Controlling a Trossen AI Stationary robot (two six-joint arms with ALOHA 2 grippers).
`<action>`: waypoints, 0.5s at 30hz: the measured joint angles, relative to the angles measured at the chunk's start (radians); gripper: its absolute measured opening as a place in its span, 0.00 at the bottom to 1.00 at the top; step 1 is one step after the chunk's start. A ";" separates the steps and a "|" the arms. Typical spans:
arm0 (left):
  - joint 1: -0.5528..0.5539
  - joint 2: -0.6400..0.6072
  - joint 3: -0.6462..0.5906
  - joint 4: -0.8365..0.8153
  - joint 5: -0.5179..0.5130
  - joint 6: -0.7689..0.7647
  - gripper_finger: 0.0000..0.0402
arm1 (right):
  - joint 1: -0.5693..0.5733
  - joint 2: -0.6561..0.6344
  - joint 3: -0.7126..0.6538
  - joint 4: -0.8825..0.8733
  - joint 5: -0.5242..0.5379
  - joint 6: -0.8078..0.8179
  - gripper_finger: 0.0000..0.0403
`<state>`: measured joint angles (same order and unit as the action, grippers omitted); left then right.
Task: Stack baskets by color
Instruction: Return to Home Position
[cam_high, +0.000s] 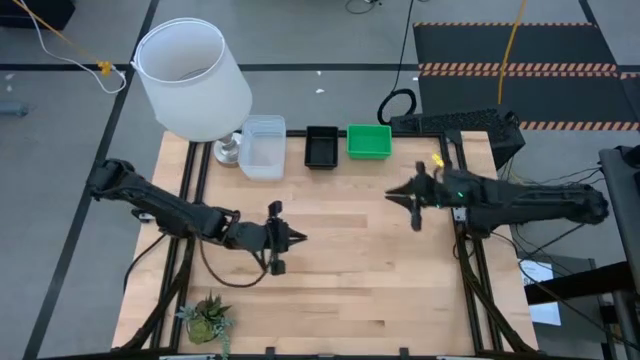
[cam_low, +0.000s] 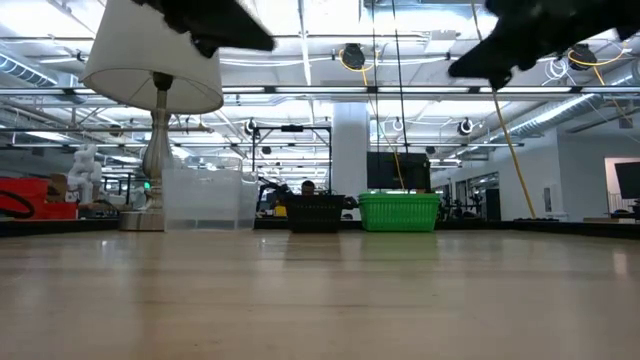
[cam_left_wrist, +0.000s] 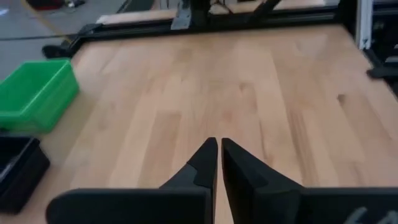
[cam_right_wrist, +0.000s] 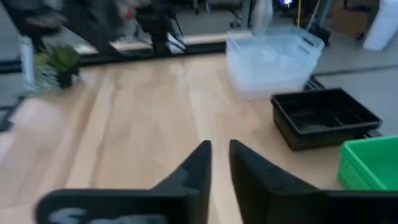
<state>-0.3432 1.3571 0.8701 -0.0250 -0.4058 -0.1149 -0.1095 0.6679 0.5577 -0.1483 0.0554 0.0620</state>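
My left claw (cam_left_wrist: 217, 144) and right claw (cam_right_wrist: 219, 145) hover clenched over the worktop (cam_high: 340, 290); clear baskets (cam_high: 262, 146), black baskets (cam_high: 321, 146) and green baskets (cam_high: 368, 141) line its far edge.

Baskets (cam_high: 322, 146) in a row at far edge of table (cam_high: 350, 290), lamp (cam_high: 190, 78) to their left

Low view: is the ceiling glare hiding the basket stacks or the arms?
Low view: ceiling lights backlight the left arm and right arm into silhouettes; clear stack is faint against the bright background, black stack and green stack are plain. High view: evenly lit.
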 joint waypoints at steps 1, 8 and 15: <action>-0.006 -0.022 -0.028 0.009 -0.014 -0.001 0.06 | 0.054 -0.025 -0.011 -0.002 0.045 0.014 0.10; -0.006 -0.128 -0.259 0.304 -0.023 0.016 0.06 | 0.304 -0.125 -0.079 -0.030 0.241 0.006 0.02; 0.009 -0.215 -0.443 0.511 0.001 0.063 0.06 | 0.350 -0.156 -0.198 0.036 0.240 -0.133 0.01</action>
<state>-0.3344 1.1425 0.4276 0.4863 -0.4050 -0.0516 0.2405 0.5115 0.3595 -0.1122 0.2956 -0.0710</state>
